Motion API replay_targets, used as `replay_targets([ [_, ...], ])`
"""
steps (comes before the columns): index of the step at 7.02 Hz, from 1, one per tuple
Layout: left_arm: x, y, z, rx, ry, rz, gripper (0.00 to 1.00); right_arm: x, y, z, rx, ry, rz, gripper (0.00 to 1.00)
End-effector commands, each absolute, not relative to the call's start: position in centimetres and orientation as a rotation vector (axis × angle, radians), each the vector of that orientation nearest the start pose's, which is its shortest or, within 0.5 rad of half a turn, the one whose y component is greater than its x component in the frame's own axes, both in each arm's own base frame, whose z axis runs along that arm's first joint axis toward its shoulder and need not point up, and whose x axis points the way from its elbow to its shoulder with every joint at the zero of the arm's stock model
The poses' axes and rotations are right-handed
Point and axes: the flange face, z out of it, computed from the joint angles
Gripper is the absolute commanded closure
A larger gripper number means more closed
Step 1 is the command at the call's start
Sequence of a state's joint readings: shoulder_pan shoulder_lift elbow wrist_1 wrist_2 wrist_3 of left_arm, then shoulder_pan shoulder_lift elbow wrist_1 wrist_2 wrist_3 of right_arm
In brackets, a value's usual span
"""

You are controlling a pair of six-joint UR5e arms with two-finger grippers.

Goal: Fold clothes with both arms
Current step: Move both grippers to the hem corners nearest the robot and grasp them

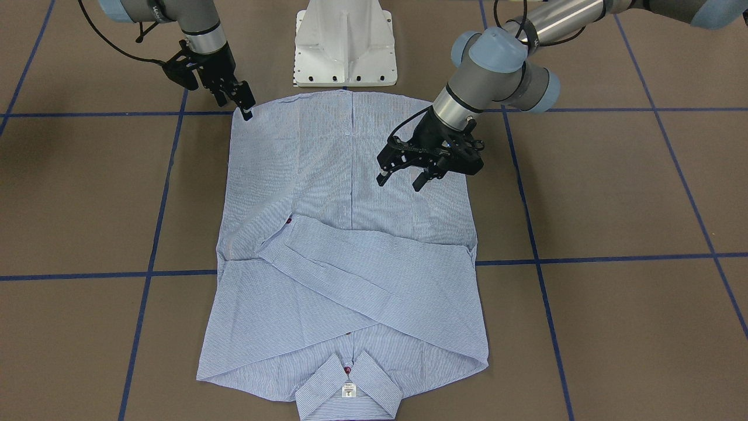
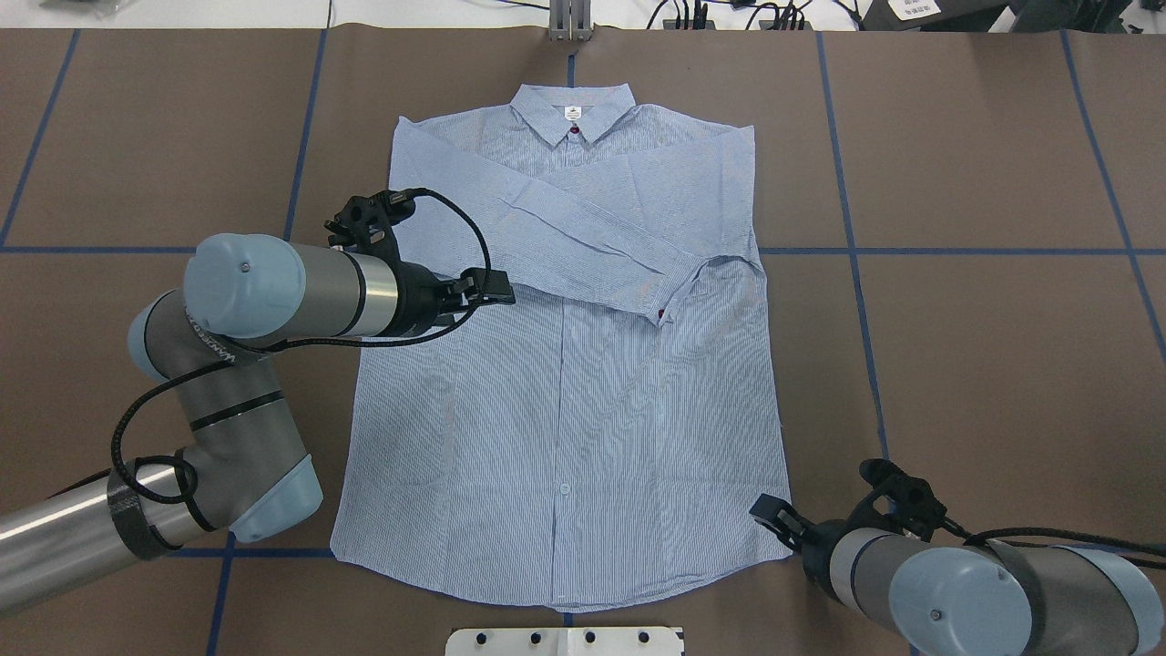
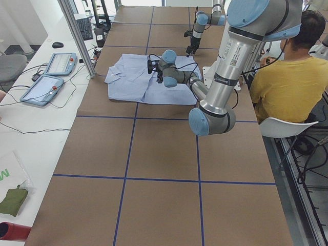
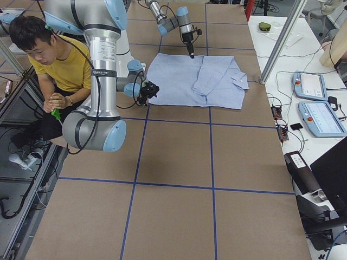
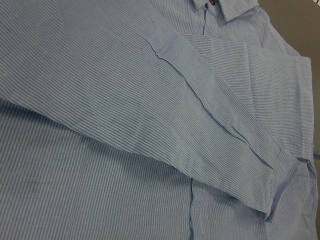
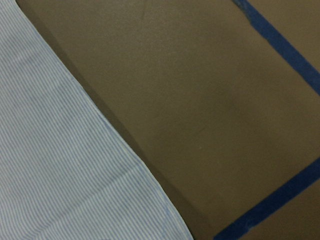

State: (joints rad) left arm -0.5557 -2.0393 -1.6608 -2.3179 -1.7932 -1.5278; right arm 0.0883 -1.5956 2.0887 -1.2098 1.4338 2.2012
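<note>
The light-blue striped shirt (image 1: 350, 263) (image 2: 565, 383) lies flat and front up on the brown table, with its collar (image 2: 572, 111) at the far side. Both sleeves are folded across the chest. My left gripper (image 1: 399, 180) (image 2: 496, 292) hovers open over the shirt's middle on my left, just below the folded sleeve (image 5: 200, 100), holding nothing. My right gripper (image 1: 235, 108) (image 2: 770, 512) sits low at the shirt's near hem corner (image 6: 150, 200) on my right. Its fingers look wide apart, one tip over the cloth edge.
The white pedestal base (image 1: 345, 47) stands just behind the hem. Blue tape lines (image 2: 847, 228) grid the table. A seated person in a yellow top (image 3: 287, 77) (image 4: 59, 59) is beside the robot. Teach pendants (image 3: 51, 77) and a metal post (image 3: 77, 36) stand past the collar end.
</note>
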Motion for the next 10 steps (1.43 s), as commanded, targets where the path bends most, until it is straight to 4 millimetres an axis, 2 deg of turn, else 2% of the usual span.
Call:
replay_targets([
  [1, 48.7, -43.4, 26.8, 0.201, 1.296, -0.294, 0.06, -46.1, -18.8, 39.0, -0.11, -0.88, 0.732, 0.22],
  [2, 48.7, -43.4, 26.8, 0.201, 1.296, -0.294, 0.06, -46.1, -18.8, 39.0, -0.111, -0.88, 0.731, 0.22],
  [3, 48.7, -43.4, 26.8, 0.2, 1.297, -0.295, 0.06, -46.1, -18.7, 38.9, -0.113, -0.879, 0.732, 0.27],
  [5, 48.7, -43.3, 26.8, 0.199, 1.297, -0.294, 0.06, -46.0, -18.8, 38.7, -0.149, -0.883, 0.806, 0.81],
  [6, 48.7, -43.3, 27.2, 0.197, 1.291, -0.295, 0.06, -46.0, -18.8, 38.6, -0.15, -0.885, 0.807, 1.0],
  [8, 48.5, -43.3, 27.4, 0.194, 1.289, -0.304, 0.06, -45.6, -18.9, 38.0, -0.155, -0.898, 0.809, 1.0],
  [9, 47.3, -42.5, 28.4, 0.179, 1.287, -0.32, 0.01, -45.0, -18.9, 37.4, -0.159, -0.91, 0.807, 1.0],
  [10, 46.1, -40.9, 29.2, 0.165, 1.289, -0.321, 0.01, -44.9, -18.9, 37.4, -0.158, -0.908, 0.807, 1.0],
])
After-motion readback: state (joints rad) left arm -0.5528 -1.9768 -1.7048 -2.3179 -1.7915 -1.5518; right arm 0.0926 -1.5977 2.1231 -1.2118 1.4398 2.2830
